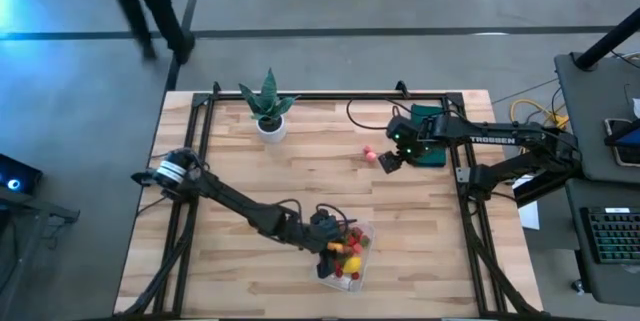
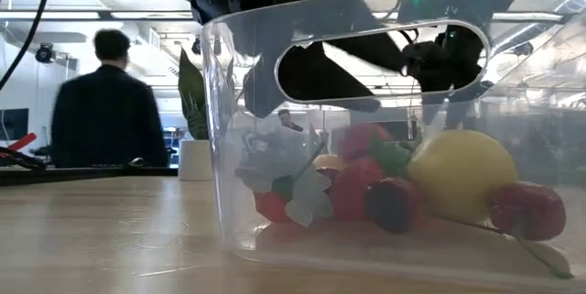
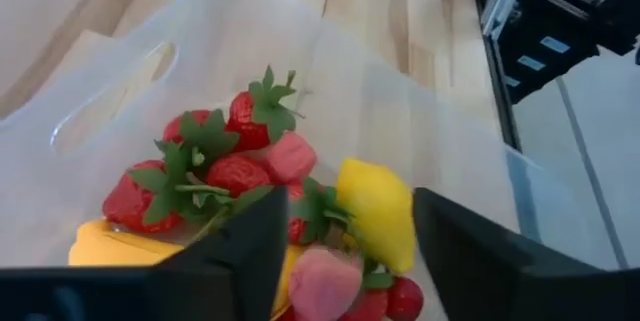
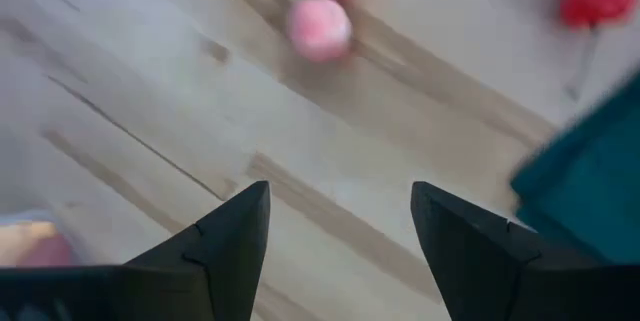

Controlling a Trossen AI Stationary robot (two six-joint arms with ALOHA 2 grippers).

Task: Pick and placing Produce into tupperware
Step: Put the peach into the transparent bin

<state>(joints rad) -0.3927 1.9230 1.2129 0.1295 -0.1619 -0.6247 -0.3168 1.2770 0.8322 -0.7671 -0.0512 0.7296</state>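
Left gripper over the filled tupperware, right gripper above loose berries.

The left gripper [image 3: 342,251] hangs over the clear tupperware [image 1: 362,244] at the bench's [image 1: 250,191] near edge, fingers spread and empty; inside lie strawberries [image 3: 232,151], a lemon [image 3: 378,211] and what looks like a banana [image 3: 110,246]. The right gripper [image 4: 340,236], fingers apart, hovers near a dark green rectangle [image 1: 432,133] over 2 pink berries [image 4: 320,25].

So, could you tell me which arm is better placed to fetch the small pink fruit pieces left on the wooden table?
The right. Its gripper hovers open beside the small pink fruit pieces, while the left gripper is over the clear plastic tub of fruit.
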